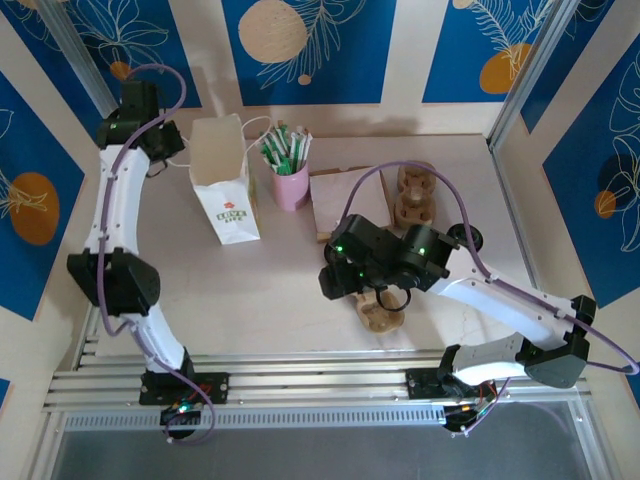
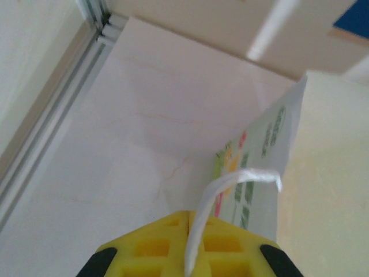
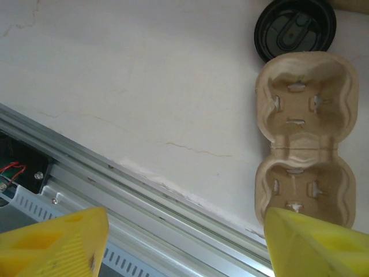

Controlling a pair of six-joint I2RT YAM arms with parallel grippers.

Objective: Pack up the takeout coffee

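Yellow-fingered, the right end effector (image 3: 187, 228) hangs over the desk (image 3: 144, 86) with its jaws well apart and nothing between them. The coffee's black lid (image 3: 295, 26) lies flat ahead of that end effector, toward the right of its wrist view. It sits against the far end of a two-cup pulp carrier (image 3: 305, 133). Well away, the left end effector (image 2: 188, 222) is clamped tight on the white handle (image 2: 230, 180) of the paper bag (image 1: 225, 180), which stands beside a pink cup of sticks (image 1: 290, 175).

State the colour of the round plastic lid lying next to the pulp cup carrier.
Black. The lid shows best in the right wrist view, beside the carrier.
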